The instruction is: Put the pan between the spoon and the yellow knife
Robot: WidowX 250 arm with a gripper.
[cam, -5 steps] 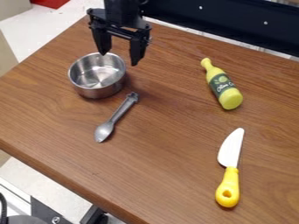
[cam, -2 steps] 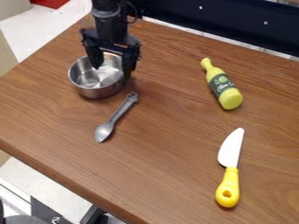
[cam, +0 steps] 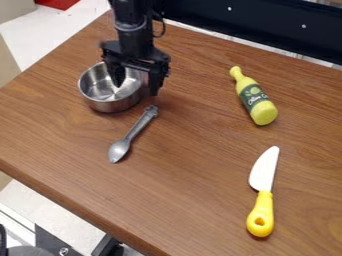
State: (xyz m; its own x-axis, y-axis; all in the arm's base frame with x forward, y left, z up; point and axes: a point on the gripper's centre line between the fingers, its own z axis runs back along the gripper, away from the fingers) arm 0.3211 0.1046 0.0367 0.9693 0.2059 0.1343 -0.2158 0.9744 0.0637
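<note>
The gripper (cam: 137, 90) is open over the right side of the metal pan (cam: 109, 103), one finger above the pan's inside and the other just outside its right rim. The round silver pan stands upright at the table's upper left. Just below and right of it lies the grey spoon (cam: 135, 129), its bowl pointing down and left. The yellow knife (cam: 262, 202) lies at the lower right, white blade (cam: 264, 169) pointing up and yellow handle toward the bottom.
A yellow-green bottle (cam: 254, 97) with a dark label lies on the wooden table (cam: 194, 165) at the upper right, above the knife. A dark panel (cam: 267, 30) runs along the table's back edge.
From above the pan's back rim, the gripper has come down toward the pan, then shifted slightly right. The pan, spoon, knife and bottle have stayed in place.
</note>
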